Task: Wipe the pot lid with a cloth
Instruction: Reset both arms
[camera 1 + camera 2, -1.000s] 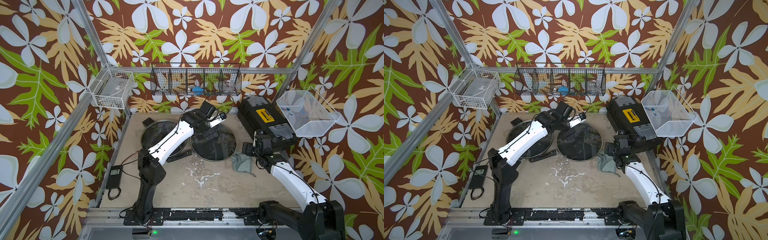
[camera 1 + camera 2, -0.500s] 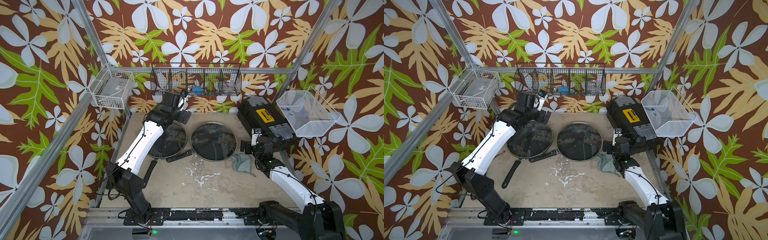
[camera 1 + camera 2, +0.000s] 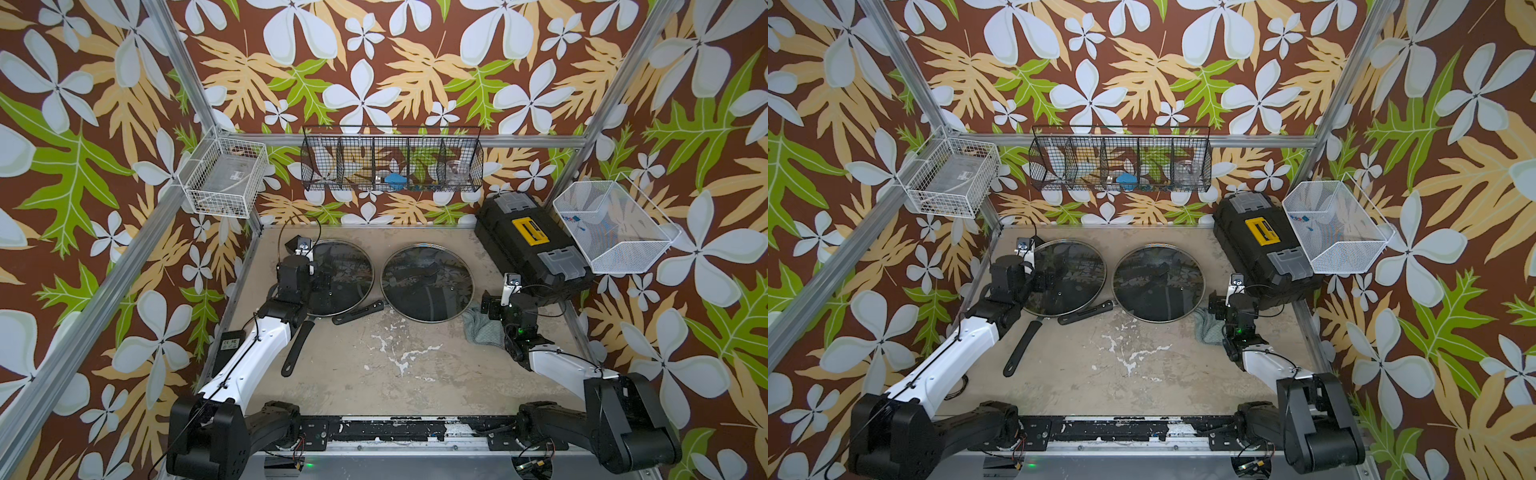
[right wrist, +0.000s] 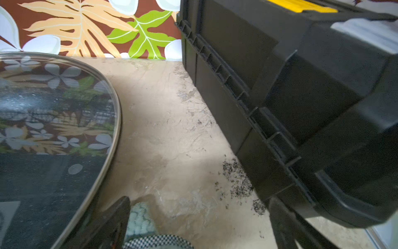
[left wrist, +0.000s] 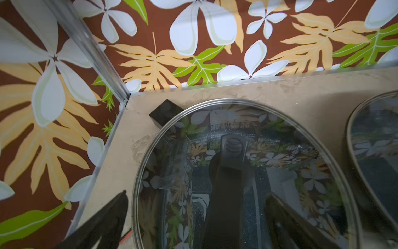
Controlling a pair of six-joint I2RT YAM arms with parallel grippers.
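Left end effector (image 3: pixel 321 277) is hovering over the left part of the left pot lid (image 3: pixel 351 266), fingers standing wide apart and clamping nothing. The right end effector (image 3: pixel 491 306) is gaping just as wide, empty, hanging low over the table (image 3: pixel 374 386). Just beneath it, toward its wrist, the cloth (image 3: pixel 482 330) is lying crumpled on the table, pressing up against the rim of the right pot lid (image 3: pixel 428 286), which is sitting just to that end effector's left. On its other side a closed black toolbox (image 3: pixel 540 259) is resting close by. High beyond both end effectors a black wire basket (image 3: pixel 357 164) is hanging on the back wall, carrying a blue object (image 3: pixel 395 179) in its middle compartment and a clear glassy vessel (image 3: pixel 1187 170) in its rightmost one. Up to the left end effector's left a white wire basket (image 3: pixel 224 201) is holding a flat clear box (image 3: pixel 224 174). Above the toolbox a white mesh basket (image 3: pixel 623 257) is holding a few small blue and red bits (image 3: pixel 575 220). Only the top views are taking in these baskets. The right wrist view alone is revealing a checked weave on the cloth (image 4: pixel 140 215) and dark grit (image 4: pixel 237 183) scattered along the toolbox's base. The left wrist view is showing wallpaper reflecting in the left pot lid's glass and a small black block (image 5: pixel 165 112) sitting at its far rim.
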